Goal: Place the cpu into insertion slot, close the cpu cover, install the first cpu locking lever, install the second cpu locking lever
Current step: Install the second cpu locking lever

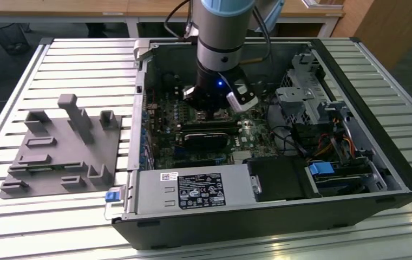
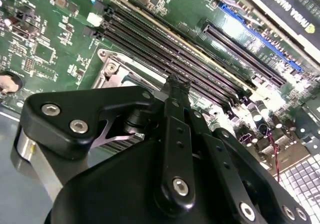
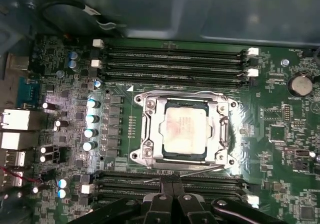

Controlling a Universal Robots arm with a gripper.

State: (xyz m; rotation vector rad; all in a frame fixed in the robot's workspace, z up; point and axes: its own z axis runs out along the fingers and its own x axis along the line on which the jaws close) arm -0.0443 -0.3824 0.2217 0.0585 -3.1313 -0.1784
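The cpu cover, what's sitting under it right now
In the first wrist view the cpu shows through the square cut-out of the cpu cover, its pale metal top facing up. The insertion slot beneath is covered, so its contacts cannot be seen.

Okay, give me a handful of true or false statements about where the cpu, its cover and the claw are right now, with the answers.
1. The cpu sits in the insertion slot. True.
2. The cpu cover frames the chip's edges. True.
3. The claw holds the cpu. False: the chip lies in the socket, apart from the claw.
4. The grey fixture lies inside the computer case. False: it lies outside, at the exterior view's left.
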